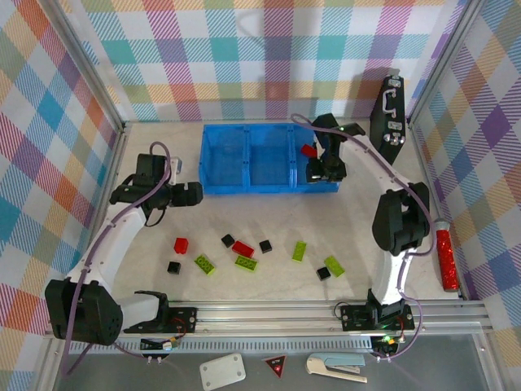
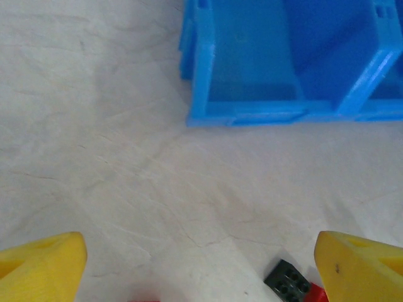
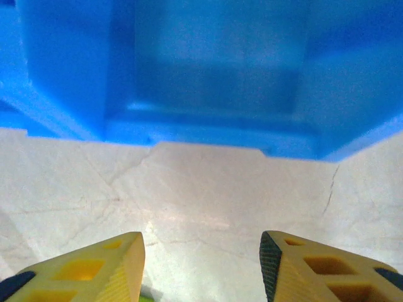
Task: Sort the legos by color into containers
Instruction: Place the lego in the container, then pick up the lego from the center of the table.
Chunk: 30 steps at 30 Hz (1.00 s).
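Where the worktop (image 1: pixel 358 220) lies nearest the arm bases, ten legos (image 1: pixel 242 248) are scattered loose: two red, four lime-green and four black. Beyond them the left tool (image 2: pixel 200 267) hangs over bare worktop just short of the blue tray's (image 1: pixel 244 189) left corner, its fingers wide apart and empty. The right tool (image 3: pixel 201 267) sits at the front wall of the right compartment, fingers apart with nothing between, and one red brick (image 1: pixel 308 150) lies inside that compartment.

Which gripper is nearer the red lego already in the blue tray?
Right. The right gripper sits just this side of the red lego, at the blue tray's near wall; the left gripper is off the tray's near left corner.
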{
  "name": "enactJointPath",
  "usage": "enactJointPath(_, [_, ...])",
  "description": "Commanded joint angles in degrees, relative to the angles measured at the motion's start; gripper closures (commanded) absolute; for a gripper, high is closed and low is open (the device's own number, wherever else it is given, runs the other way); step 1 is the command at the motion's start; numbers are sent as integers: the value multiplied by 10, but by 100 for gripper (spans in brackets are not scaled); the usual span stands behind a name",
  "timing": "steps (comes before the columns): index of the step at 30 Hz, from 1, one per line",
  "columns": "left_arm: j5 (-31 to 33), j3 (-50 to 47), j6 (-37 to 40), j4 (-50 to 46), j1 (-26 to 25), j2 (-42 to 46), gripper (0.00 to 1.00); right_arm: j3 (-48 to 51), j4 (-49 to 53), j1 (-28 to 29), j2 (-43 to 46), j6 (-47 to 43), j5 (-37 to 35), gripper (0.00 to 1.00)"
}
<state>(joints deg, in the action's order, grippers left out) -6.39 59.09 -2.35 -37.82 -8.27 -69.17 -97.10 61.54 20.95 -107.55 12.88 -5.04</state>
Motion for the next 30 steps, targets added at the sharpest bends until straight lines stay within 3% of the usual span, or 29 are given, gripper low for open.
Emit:
enactJointPath(1, [-4,14,-31,-50,-25,3,8,33,-15,7,36,15,12,47])
enactJointPath(9, [92,-5,-104,-124,-83,-6,11,111,-40,14,78,22,22,48])
enactJointPath(17, [106,-55,-145,-151,-81,-16,16,164,-57,14,100,18,27,48])
enactJointPath(25, [75,-51,-157,-154,-83,-66,29,194,-71,14,119,14,38,48])
enactJointPath(30, [75,-54,-198,-157,-127,-70,31,212,-76,15,132,16,38,48])
